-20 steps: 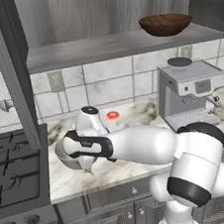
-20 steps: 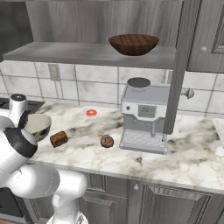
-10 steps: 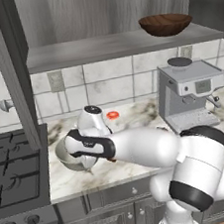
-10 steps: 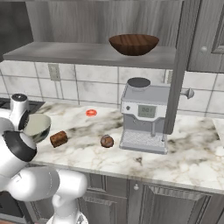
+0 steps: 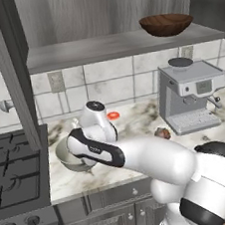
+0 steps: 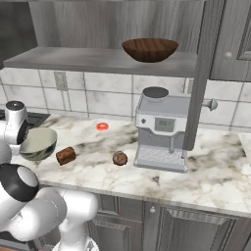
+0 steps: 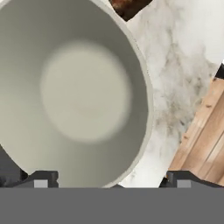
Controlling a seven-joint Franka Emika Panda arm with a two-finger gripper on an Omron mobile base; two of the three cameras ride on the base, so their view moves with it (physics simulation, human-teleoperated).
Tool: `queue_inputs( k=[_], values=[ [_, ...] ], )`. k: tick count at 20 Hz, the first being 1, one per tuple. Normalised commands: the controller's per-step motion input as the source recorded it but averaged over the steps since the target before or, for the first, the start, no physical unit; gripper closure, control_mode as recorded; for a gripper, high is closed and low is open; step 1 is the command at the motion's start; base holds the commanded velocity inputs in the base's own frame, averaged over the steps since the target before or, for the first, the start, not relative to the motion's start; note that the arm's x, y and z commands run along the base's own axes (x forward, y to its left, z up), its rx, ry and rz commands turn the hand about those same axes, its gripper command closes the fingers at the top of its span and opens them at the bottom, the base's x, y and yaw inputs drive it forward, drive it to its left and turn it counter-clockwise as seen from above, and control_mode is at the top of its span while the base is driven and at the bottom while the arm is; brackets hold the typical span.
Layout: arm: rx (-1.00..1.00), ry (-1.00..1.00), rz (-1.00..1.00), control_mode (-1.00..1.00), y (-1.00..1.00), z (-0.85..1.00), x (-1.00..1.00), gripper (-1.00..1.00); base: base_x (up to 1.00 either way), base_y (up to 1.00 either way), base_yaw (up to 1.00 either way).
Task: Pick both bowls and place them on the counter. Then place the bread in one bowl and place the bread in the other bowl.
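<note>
While the deep cream ceramic bowl [image 6: 37, 143] is seen at the left of the marble desk [image 6: 206, 176], apparently released by the tool [image 7: 109, 183], the dark brown wooden bowl [image 6: 149, 49] is left on the grey shelf [image 6: 88, 59]; both bread pieces [image 6: 65, 155] are not yet placed.

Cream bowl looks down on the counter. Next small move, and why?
Probably retreat the hand upward. The cream bowl appears to rest on the counter, and the wooden bowl sits on the shelf, so that is likely next.
</note>
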Motion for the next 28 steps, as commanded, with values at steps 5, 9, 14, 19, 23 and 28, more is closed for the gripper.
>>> queue_inputs(
  k=[5,9,14,19,23,28],
  values=[
    [0.0,-0.01,0.0,-1.0,-0.24,0.31,-0.32,-1.0,0.0,0.0,0.0],
    [0.01,-0.03,0.0,-1.0,-0.28,0.43,-0.25,-1.0,0.0,0.0,0.0],
    [0.02,-0.09,0.0,-1.0,-0.26,0.55,-0.19,-1.0,0.0,0.0,0.0],
    [0.0,-0.1,0.0,-1.0,-0.29,0.46,-0.27,-1.0,0.0,0.0,0.0],
    [0.0,-0.1,0.0,-1.0,-0.33,0.44,-0.32,-1.0,0.0,0.0,0.0],
    [0.0,-0.05,-0.02,-1.0,-0.36,0.46,-0.28,-1.0,0.0,0.0,0.0]
  ],
)
